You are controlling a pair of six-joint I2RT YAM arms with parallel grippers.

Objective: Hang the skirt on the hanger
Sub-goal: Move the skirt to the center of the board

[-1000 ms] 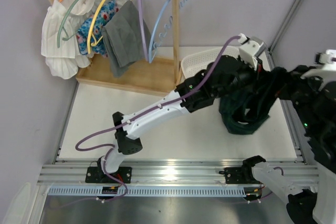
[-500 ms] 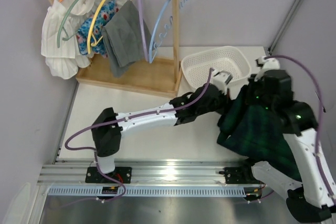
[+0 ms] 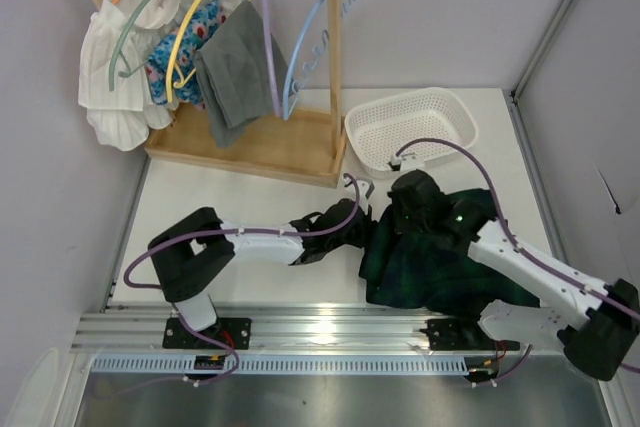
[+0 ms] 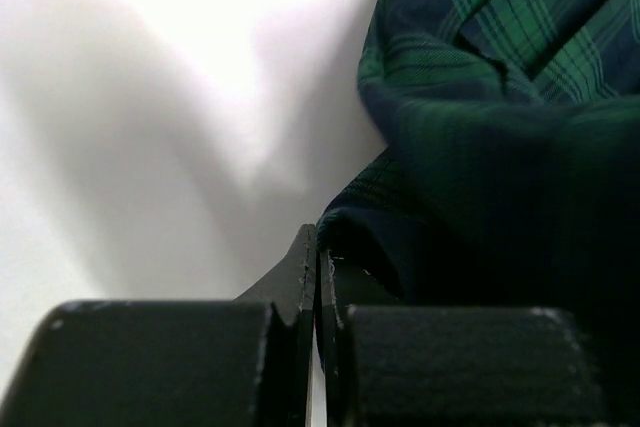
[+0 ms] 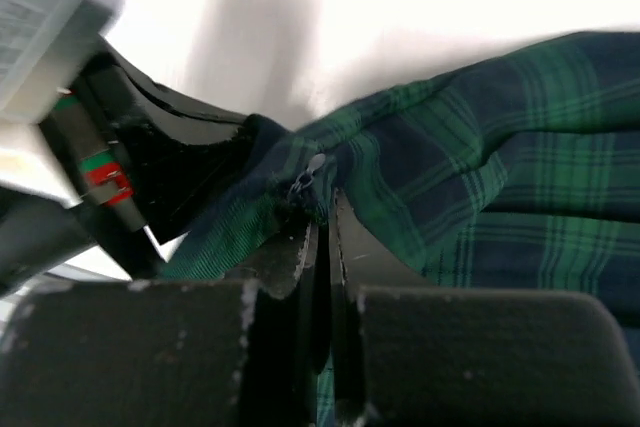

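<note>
Top external view: wooden rack (image 3: 240,142) stands far left at the back, with a blue hanger (image 3: 305,52) bare at its right end. The skirt (image 3: 430,272) is held bunched by both grippers at the near right of the table, so any carry gives time for a slip.
Left gripper (image 4: 317,247): jaws closed tight, seemingly on the skirt's dark edge. So little cloth is caught that it may slide out on a lift.
Skirt: bunched between the two arms, waistband not spread. Carried like this it would likely snag or drape off one hanger arm.
Right gripper (image 5: 324,215): jaws pressed together on the plaid beside the zip pull. The two grips sit close, so an uneven pull apart could tear one loose.
Basket (image 3: 415,127): just behind the skirt; a trailing hem could catch its rim.
</note>
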